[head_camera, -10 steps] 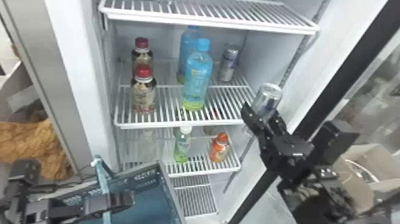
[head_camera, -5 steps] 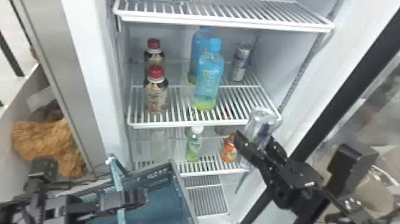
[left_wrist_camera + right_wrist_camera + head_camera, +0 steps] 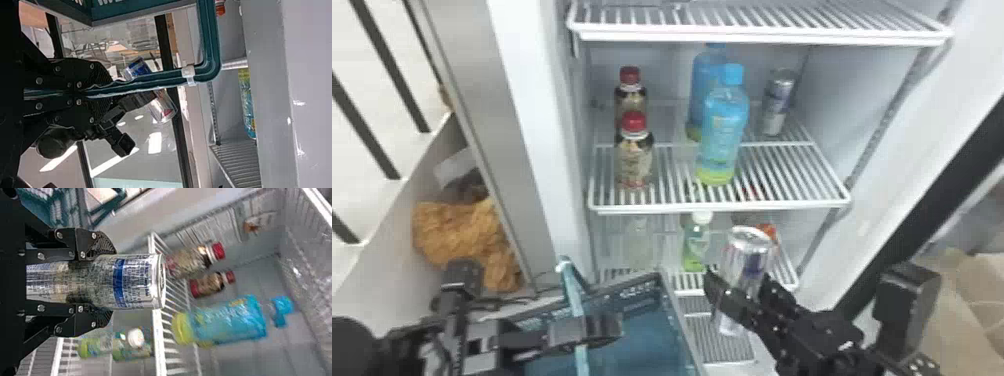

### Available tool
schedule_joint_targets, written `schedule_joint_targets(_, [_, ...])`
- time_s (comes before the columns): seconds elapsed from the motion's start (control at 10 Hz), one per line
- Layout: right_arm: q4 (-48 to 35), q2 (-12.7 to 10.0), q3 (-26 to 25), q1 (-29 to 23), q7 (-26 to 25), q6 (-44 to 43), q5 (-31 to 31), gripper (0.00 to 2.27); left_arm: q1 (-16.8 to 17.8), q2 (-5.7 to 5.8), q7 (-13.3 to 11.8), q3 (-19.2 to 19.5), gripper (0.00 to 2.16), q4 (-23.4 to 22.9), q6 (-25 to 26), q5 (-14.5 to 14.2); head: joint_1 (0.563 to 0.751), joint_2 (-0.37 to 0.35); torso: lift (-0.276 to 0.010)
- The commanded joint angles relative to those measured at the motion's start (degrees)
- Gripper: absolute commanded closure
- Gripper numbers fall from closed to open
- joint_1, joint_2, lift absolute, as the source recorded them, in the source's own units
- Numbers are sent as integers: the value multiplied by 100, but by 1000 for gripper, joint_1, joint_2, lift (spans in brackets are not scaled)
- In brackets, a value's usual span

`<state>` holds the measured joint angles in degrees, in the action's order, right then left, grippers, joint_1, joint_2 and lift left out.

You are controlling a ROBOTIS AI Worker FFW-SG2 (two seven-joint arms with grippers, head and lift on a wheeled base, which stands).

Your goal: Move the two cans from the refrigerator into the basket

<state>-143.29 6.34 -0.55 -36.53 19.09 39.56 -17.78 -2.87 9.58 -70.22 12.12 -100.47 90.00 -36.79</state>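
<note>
we are noting a change: over the last second the right tool (image 3: 742, 287) has been coming down and leftward, from beside the middle shelf (image 3: 717, 206) to a spot below its front edge. its two fingers are closing around the first can (image 3: 744, 252), which is leaning a little and is now hanging just to the right of the basket (image 3: 637, 295), outside it. we are also seeing the head view swinging left, so we are not crediting all the apparent shift to the arm

the left tool (image 3: 111, 89) is staying pinched on the basket handle (image 3: 209, 39), so we are reading it as steadying the basket

the second can (image 3: 777, 102) is standing upright on the middle shelf, behind and to the right of the blue bottles (image 3: 722, 125). we are judging the job to be partway: one can leaving the fridge, none being released yet. next we are needing to carry the first can over the rim and lower it inside; we are watching for a knock against the near wall or the handle
</note>
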Motion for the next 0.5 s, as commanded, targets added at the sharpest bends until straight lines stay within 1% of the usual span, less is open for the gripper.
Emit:
schedule_joint_targets(0.0, [316,26,124,251,174,108,-39,1282,20,0,0,-24,1190,0,3,-11,695,-40,-25])
schedule_joint_targets(0.1, [611,34,215,419,332,122,-153,1282,20,0,0,-24,1190,0,3,-11,695,-30,-25])
schedule_joint_targets(0.2, [808,96,409,574,393,122,-290,1282,20,0,0,-24,1191,0,3,-11,695,-8,-25])
schedule_joint_targets(0.3, [1047,131,524,771,578,262,-381,1282,20,0,9,-35,1190,0,3,-11,695,18,-25])
schedule_joint_targets(0.4, [1244,140,627,912,719,262,-381,1282,20,9,9,-35,1190,0,3,-11,695,36,-25])
